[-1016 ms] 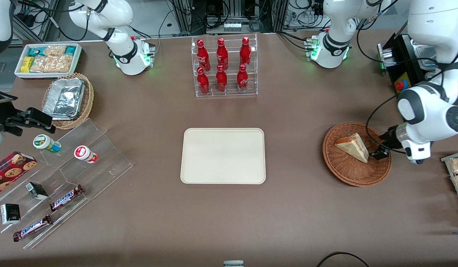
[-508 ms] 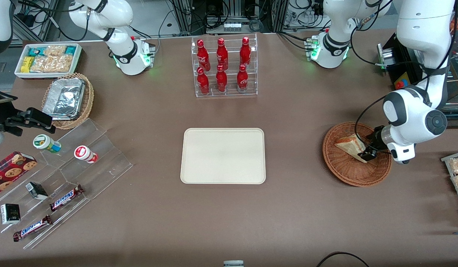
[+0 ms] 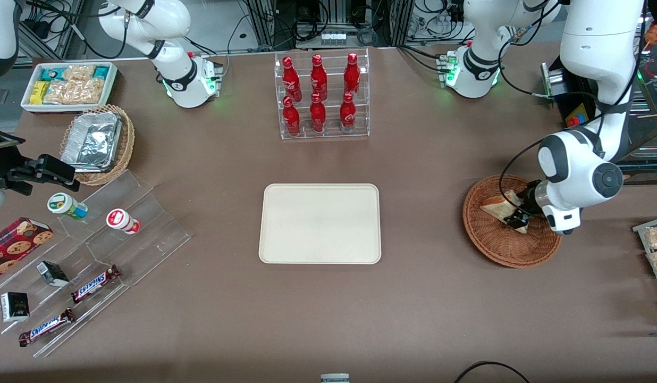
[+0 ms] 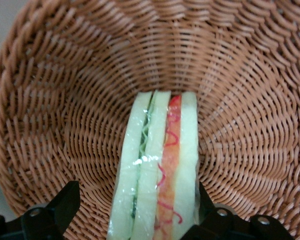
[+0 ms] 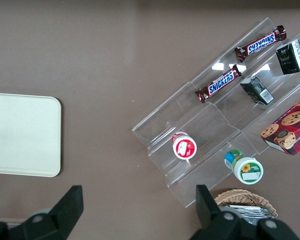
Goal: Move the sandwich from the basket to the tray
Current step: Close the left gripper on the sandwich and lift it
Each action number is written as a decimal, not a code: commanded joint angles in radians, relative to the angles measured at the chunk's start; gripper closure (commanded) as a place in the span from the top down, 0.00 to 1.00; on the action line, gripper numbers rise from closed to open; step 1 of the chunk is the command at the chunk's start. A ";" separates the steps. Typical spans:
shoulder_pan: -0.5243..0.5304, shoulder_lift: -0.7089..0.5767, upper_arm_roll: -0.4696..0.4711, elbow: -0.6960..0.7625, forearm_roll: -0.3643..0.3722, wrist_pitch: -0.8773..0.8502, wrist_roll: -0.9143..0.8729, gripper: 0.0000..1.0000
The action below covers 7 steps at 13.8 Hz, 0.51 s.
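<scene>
The sandwich (image 4: 157,165) lies in the basket (image 3: 488,239), standing on its edge, with its clear wrap shining. In the wrist view it shows pale bread with green and red layers, and its near end is cut off by the edge of the picture. The claw (image 3: 515,219) is down in the basket with the sandwich between its two fingers (image 4: 65,202). The fingers stand wide apart, one on each side. One finger sits clear of the bread. The other one is just beside the bread, and I cannot tell if it touches. So the claw is open and holds nothing.

In the front view the claw and the arm's wrist cover part of the sandwich, so only its pale top shows. The wrist hides a bit of the basket rim too.

The tray (image 3: 320,223) lies flat on the table (image 3: 424,308), well apart from the claw, toward the parked arm's end. It has nothing on it.
</scene>
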 commanded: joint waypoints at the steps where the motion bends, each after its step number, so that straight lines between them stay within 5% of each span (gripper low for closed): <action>1: -0.025 -0.011 0.007 -0.017 -0.006 0.018 -0.008 0.65; 4: -0.022 -0.042 0.009 0.003 0.007 -0.048 0.004 0.38; 7: -0.041 -0.091 0.007 0.081 0.094 -0.218 0.023 0.28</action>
